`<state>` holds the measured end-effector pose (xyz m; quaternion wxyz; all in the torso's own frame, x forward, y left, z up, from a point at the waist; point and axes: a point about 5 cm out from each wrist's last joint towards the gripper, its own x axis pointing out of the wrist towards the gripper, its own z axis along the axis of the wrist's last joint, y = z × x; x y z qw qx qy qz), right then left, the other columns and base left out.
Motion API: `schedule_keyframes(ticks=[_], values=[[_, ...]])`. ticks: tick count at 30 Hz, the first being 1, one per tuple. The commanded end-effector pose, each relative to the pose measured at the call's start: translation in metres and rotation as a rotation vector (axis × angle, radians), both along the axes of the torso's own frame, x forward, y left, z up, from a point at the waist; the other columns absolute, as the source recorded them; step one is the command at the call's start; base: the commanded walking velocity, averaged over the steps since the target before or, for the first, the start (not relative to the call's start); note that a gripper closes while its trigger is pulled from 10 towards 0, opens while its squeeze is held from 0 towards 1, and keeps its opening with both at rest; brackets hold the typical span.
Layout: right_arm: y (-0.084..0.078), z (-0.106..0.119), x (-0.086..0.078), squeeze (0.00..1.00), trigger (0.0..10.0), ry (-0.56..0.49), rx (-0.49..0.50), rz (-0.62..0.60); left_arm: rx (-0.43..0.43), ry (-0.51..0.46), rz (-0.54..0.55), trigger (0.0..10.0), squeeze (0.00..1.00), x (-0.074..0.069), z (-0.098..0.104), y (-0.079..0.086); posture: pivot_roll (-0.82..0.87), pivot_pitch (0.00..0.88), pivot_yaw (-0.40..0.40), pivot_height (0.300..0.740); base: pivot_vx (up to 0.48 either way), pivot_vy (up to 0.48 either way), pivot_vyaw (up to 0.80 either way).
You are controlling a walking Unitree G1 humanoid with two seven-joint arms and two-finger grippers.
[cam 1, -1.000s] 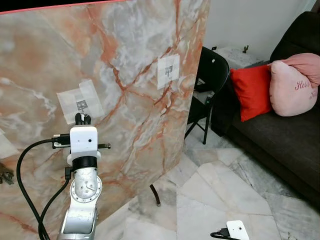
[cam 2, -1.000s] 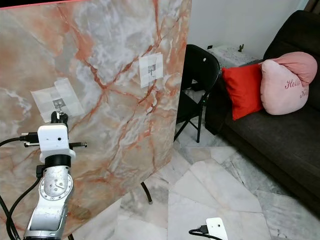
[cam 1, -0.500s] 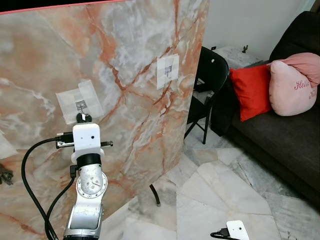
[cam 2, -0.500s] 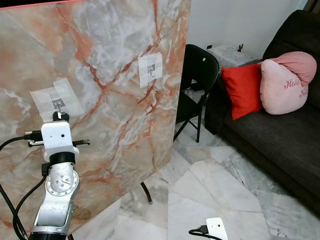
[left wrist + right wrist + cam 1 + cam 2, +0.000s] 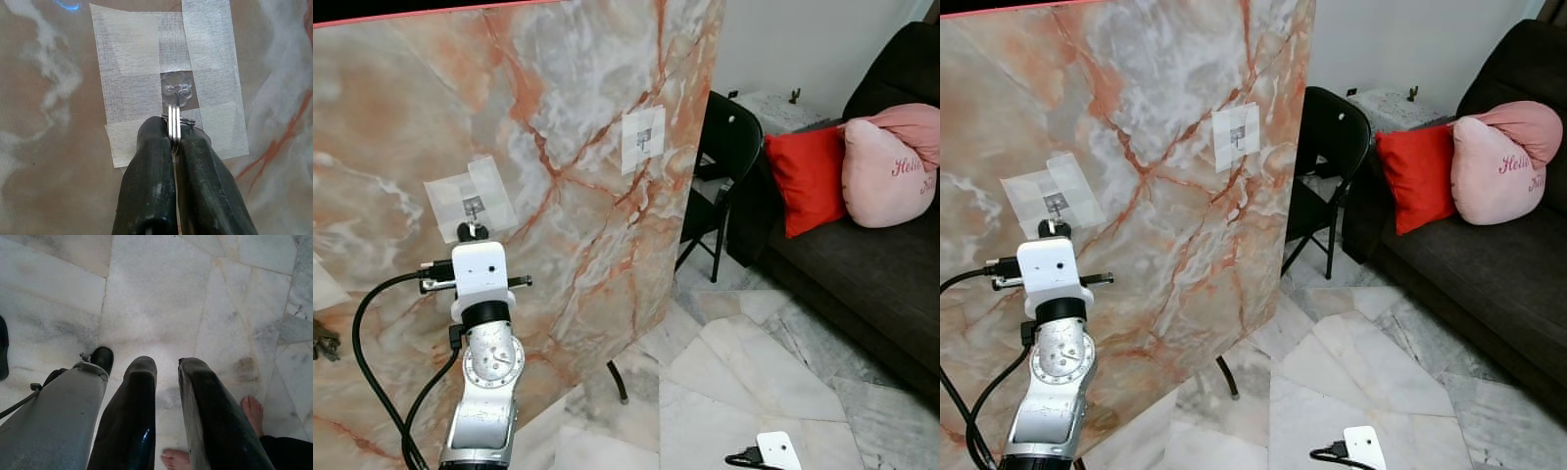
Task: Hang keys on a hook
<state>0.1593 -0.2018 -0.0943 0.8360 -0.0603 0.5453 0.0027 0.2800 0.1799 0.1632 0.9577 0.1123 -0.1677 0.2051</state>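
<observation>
Silver key ring (image 5: 173, 122) clamped edge-on in left gripper (image 5: 174, 142) | touching clear flower-shaped hook (image 5: 177, 89) taped on marble panel (image 5: 578, 117) | not yet hung, release pending | right gripper (image 5: 166, 382) idle, fingers apart

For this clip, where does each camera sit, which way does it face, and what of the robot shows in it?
Left eye view: on the head, looking forward and down at the marble panel, black chair and sofa; the left arm reaches up to the taped hook.
Right eye view: same head camera, same scene, same arm.
Left wrist view: along the left gripper, shut on the key ring just under the clear hook.
Right wrist view: down along the open right gripper to the marble floor; a person's bare feet show.
Both eye views and the left wrist share the taped hook.
</observation>
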Motion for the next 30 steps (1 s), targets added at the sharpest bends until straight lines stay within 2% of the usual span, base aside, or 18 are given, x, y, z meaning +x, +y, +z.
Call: schedule_keyframes(ticks=[1,30], values=[[-0.001,0.0019,0.0042,0.0,10.0,-0.019,-0.002,-0.011,0.001,-0.029,0.003,10.0,0.0,0.0008,0.0075,-0.0024,0.11,0.0,-0.084,0.74,0.0,0.0,0.0],[0.0,0.0016,0.004,0.0,10.0,-0.017,-0.001,-0.009,-0.01,-0.018,-0.031,10.0,0.0,0.0031,0.0049,-0.0087,0.11,0.0,-0.08,0.74,0.0,0.0,0.0]])
